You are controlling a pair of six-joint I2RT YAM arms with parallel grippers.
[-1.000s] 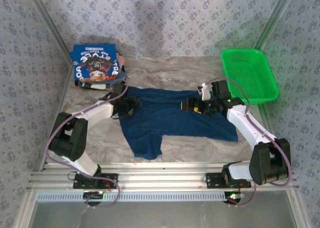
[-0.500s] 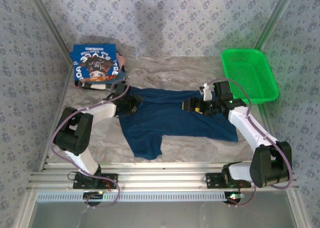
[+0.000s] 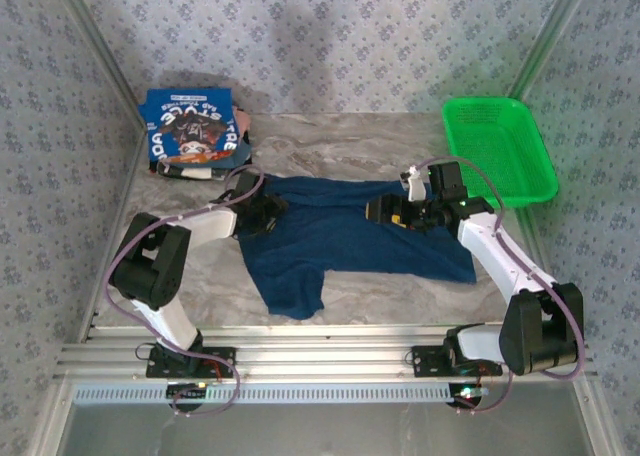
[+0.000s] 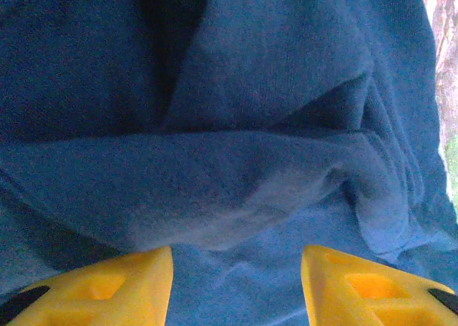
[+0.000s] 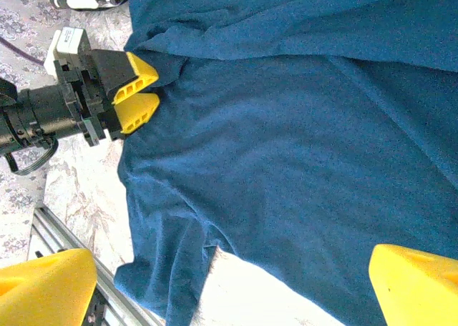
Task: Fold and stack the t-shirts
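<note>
A dark navy t-shirt (image 3: 350, 244) lies spread across the middle of the table, one sleeve (image 3: 292, 296) pointing toward the near edge. My left gripper (image 3: 264, 212) sits low at the shirt's left edge. Its yellow fingers (image 4: 129, 283) stand apart with flat blue cloth (image 4: 236, 197) between them and a raised fold just beyond. My right gripper (image 3: 384, 211) hovers over the upper middle of the shirt, open wide, with nothing between its fingertips (image 5: 415, 283). From there I see the left gripper (image 5: 147, 90) at the cloth's edge. A folded brighter blue t-shirt (image 3: 192, 126) lies at the back left.
A green mesh basket (image 3: 497, 156) stands at the back right. Patterned walls close in the back and both sides. The metal rail (image 3: 320, 361) carrying the arm bases runs along the near edge. Bare marble table (image 3: 200, 276) lies left of the shirt.
The left arm's elbow has swung inward and its gripper has crept slightly right onto the shirt's edge. The right gripper and the shirt have hardly moved.
</note>
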